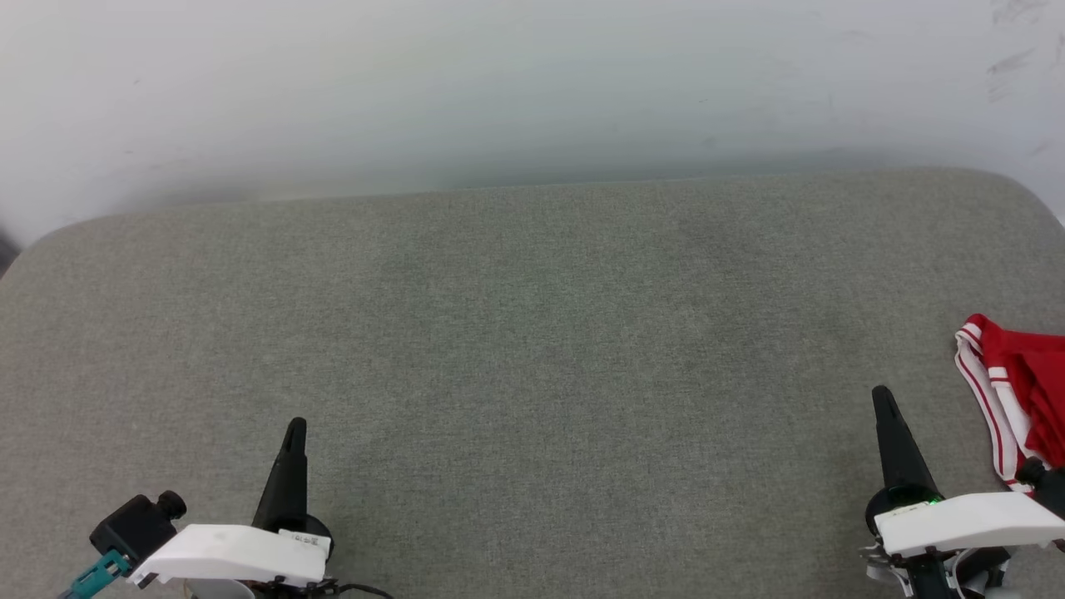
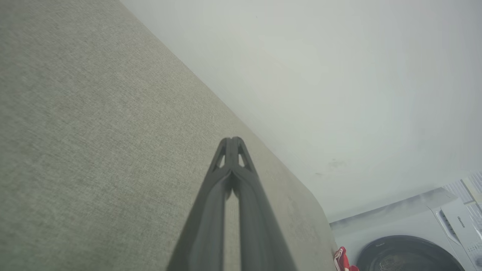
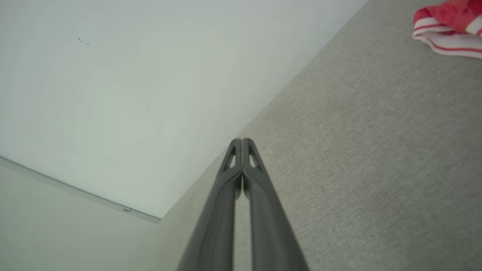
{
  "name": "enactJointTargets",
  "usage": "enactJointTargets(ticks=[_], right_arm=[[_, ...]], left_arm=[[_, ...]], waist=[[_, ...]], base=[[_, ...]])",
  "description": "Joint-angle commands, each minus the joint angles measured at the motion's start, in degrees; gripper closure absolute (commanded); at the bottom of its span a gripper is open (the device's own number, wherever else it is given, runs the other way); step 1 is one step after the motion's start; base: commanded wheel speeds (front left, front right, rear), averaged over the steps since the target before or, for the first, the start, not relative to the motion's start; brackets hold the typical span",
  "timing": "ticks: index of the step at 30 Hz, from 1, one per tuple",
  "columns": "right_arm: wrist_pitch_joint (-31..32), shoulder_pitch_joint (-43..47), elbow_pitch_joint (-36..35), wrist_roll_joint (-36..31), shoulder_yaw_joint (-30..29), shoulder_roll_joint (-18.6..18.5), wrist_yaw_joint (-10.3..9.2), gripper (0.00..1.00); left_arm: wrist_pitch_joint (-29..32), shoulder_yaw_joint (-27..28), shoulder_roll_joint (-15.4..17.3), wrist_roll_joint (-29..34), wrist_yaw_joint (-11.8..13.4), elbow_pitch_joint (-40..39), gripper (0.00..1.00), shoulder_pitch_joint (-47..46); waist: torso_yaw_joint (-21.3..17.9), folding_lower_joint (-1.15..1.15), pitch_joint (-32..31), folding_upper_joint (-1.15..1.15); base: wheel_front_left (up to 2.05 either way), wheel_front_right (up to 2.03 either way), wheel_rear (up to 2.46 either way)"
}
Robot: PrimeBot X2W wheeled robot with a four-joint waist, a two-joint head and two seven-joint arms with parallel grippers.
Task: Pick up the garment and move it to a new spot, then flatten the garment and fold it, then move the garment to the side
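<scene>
Grey woven cloth covers the table, which backs onto a pale wall. The right gripper hangs over the table's near edge, its fingers pressed together on nothing. The left gripper is well apart from it along the same edge, likewise clenched and empty. The garment lies just beside the right gripper, on its outer side and slightly beyond, apart from the fingertips. It is red with white striped trim, and the picture's border cuts most of it off. The scene fits two stages: a heap at the table's margin waiting to be fetched, or a jersey already set aside. Whether it is folded cannot be told from the part that shows. In either case, I judge good work means keeping the closed fingers off the loose trim so nothing drags. The visible trim runs roughly from near the right gripper's wrist out past its tip, so the long axis seems to follow the fingers' line. The garment's full lie and heading are hidden.
</scene>
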Motion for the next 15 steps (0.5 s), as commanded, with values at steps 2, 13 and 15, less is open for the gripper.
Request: enactJointTargets(ticks=[2, 13, 15], right_arm=[[0.6, -1.8, -0.4, 2.5, -0.2, -0.5, 0.0, 1.0], [2.4, -2.1, 0.3, 9.7, -0.8, -0.5, 0.0, 1.0], [2.7, -2.2, 0.4, 10.9, -0.9, -0.5, 0.0, 1.0]], left_arm=[[0.5, 0.4, 0.3, -2.4, -0.1, -0.1, 1.0, -1.5], [2.3, 0.8, 0.3, -9.4, -0.1, 1.0, 1.0, -2.5], [2.6, 0.9, 0.3, -10.6, -0.1, 1.3, 1.0, -2.6]], waist=[[0.0, 0.0, -0.1, 0.0], [0.1, 0.0, -0.4, 0.0], [0.1, 0.0, -0.5, 0.0]], base=[[0.0, 0.0, 0.0], [0.0, 0.0, 0.0], [0.0, 0.0, 0.0]])
